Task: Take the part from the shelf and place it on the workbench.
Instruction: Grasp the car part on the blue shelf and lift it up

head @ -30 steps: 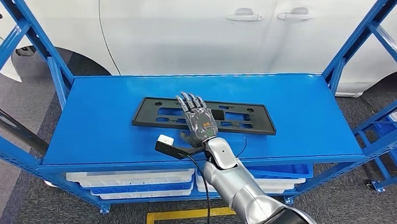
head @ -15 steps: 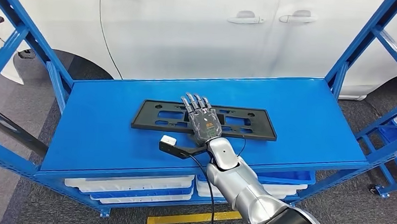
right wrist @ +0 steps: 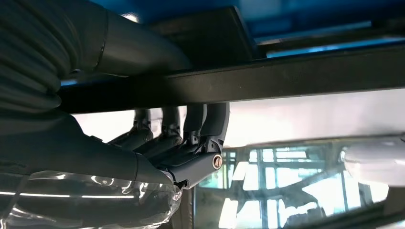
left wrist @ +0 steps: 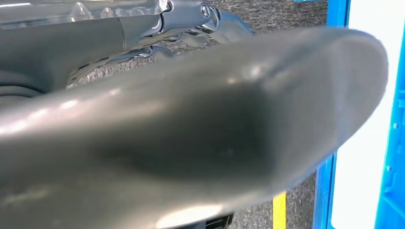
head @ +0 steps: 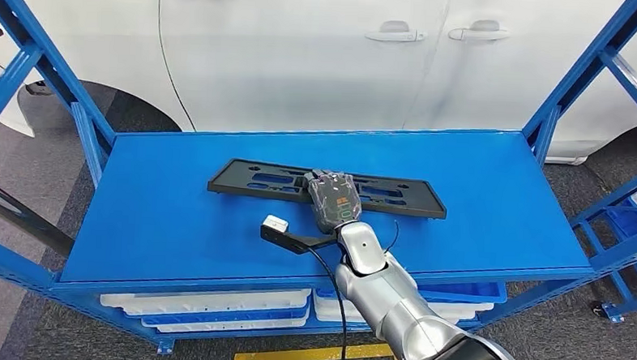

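The part (head: 250, 179) is a long flat black plastic frame with cut-outs, lying across the middle of the blue shelf top (head: 160, 214). My right hand (head: 333, 198) grips it near its middle, fingers curled over the far side. In the right wrist view the fingers (right wrist: 200, 129) wrap one side of the black part (right wrist: 286, 76), and the thick thumb lies on the other side. The part looks tilted, its near edge slightly raised off the shelf. My left hand (left wrist: 191, 19) hangs low beside the rack, and how its fingers are set is unclear.
A white car (head: 305, 49) stands right behind the shelf. Blue uprights and braces (head: 576, 65) frame both ends of the rack. White and blue trays (head: 213, 293) sit on the level below. A yellow floor line (head: 308, 350) runs in front.
My right hand's fingers lay stretched flat over the part; now they are curled round it, and the part has tipped up slightly. The view has shifted a little.
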Motion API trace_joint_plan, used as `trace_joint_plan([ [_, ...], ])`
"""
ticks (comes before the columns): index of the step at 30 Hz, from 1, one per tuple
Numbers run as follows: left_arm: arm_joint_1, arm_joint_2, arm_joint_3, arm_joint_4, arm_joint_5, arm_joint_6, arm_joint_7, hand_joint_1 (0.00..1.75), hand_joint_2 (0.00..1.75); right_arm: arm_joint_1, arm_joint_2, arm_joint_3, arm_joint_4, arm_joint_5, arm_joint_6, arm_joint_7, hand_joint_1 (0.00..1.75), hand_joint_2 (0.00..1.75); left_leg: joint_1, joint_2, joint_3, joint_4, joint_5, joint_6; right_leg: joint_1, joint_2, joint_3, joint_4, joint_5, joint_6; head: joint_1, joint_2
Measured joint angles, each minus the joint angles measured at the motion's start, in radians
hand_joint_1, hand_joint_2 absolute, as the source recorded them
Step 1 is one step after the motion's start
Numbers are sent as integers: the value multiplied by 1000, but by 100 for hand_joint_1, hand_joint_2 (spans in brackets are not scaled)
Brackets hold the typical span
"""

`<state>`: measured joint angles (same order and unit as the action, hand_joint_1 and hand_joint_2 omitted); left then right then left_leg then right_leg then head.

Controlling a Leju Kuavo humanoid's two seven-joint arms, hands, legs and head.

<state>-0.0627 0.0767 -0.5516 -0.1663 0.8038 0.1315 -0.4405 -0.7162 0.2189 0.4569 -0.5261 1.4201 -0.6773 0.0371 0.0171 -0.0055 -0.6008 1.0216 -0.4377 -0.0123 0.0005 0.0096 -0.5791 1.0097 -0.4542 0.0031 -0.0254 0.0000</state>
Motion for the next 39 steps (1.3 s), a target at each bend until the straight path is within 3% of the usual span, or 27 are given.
trace_joint_plan([
  [3,0,0,2,0,9,-1,-13,0,0,-2,-2,-1,-18,-4,8,-9,175,175,5,3,6,-9,3,17,-2,-1,-16,43,-32,14,4,0],
  [5,-1,0,4,0,13,-1,-22,0,0,0,-3,-2,-25,-4,13,-15,175,175,5,5,8,-11,3,24,-5,-3,-75,162,-89,21,7,0],
  [7,0,0,5,0,14,-4,-33,0,87,7,-4,-2,-28,-4,14,-19,175,175,3,5,8,-10,2,27,-7,-4,-135,275,-123,24,7,0],
  [8,1,0,5,0,15,-7,-41,0,131,10,-5,-2,-30,-4,14,-20,175,175,3,4,8,-9,1,27,-7,-4,-144,285,-114,23,7,0],
  [9,2,0,5,0,16,-11,-50,0,175,12,-6,-2,-35,-4,15,-21,175,175,3,4,9,-9,0,27,-7,-4,-131,253,-87,21,7,0],
  [11,2,-1,5,0,18,-21,-68,0,175,12,-7,-2,-47,-4,16,-23,175,175,2,2,12,-7,-2,24,-5,-4,-67,114,-20,11,7,0],
  [13,1,-4,5,0,20,-30,-82,0,175,14,-8,-3,-59,-5,17,-29,175,175,-1,2,13,-7,-3,16,1,-5,-22,15,14,2,7,0],
  [16,1,-5,5,0,22,-41,-97,0,175,21,-9,-5,-77,-10,17,-40,175,175,-1,2,14,-11,-3,0,3,-5,-15,-6,19,-7,6,0],
  [18,2,-5,5,0,22,-44,-104,0,175,24,-9,-6,-90,-16,18,-45,175,175,0,2,4,17,-24,-9,-4,-8,-8,-17,25,-17,6,0],
  [21,3,-6,5,0,21,-45,-106,0,175,30,-10,-7,-101,-22,21,-49,175,175,2,3,-74,191,-113,-20,-5,-10,-5,-22,27,-26,4,0],
  [22,3,-6,5,0,21,-44,-106,0,175,33,-10,-7,-104,-23,21,-51,175,175,4,3,-99,245,-130,-23,-5,-10,-4,-21,26,-26,4,0],
  [23,4,-6,5,0,21,-43,-105,0,175,37,-10,-7,-107,-25,19,-55,175,175,5,3,-109,266,-128,-26,-4,-9,-4,-20,26,-26,4,0],
  [24,5,-5,5,0,21,-41,-104,0,175,40,-10,-8,-113,-30,16,-60,175,175,6,3,-101,247,-107,-28,-5,-8,-4,-18,24,-25,4,0],
  [27,3,-4,5,0,24,-37,-106,0,175,46,-12,-12,-149,-82,13,-95,175,175,9,4,-18,65,-19,-26,-5,-3,-6,-4,15,-13,4,0],
  [29,2,-4,5,0,34,-36,-128,0,175,61,-15,-21,-206,-198,30,-165,175,175,7,3,7,7,-9,-15,0,-2,-12,3,11,-4,5,0],
  [31,3,-4,9,0,54,-25,-158,0,175,86,-22,-35,-299,-404,76,-278,175,175,5,1,6,5,-11,0,1,-2,-15,3,12,5,6,0],
  [33,3,-5,20,0,76,-8,-175,0,175,113,-30,-53,-421,-645,136,-389,175,175,7,1,7,2,-8,13,-2,-3,-24,27,-8,15,8,0],
  [34,3,-5,26,0,86,-4,-178,0,175,126,-34,-63,-484,-758,164,-432,175,175,7,2,8,0,-7,19,-4,-3,-42,67,-33,20,8,0],
  [37,3,-5,45,0,112,-9,-175,0,175,180,-49,-90,-656,-1043,239,-527,175,175,5,1,7,0,-8,29,-7,-5,-136,266,-121,29,11,0],
  [38,5,-5,51,0,118,-10,-173,0,175,199,-54,-97,-708,-1122,266,-548,175,175,4,0,7,0,-9,30,-7,-5,-154,299,-124,28,11,0],
  [39,6,-6,55,0,122,-10,-171,0,175,213,-59,-104,-757,-1191,296,-561,175,175,3,-1,8,0,-9,30,-7,-4,-152,289,-106,26,11,0],
])
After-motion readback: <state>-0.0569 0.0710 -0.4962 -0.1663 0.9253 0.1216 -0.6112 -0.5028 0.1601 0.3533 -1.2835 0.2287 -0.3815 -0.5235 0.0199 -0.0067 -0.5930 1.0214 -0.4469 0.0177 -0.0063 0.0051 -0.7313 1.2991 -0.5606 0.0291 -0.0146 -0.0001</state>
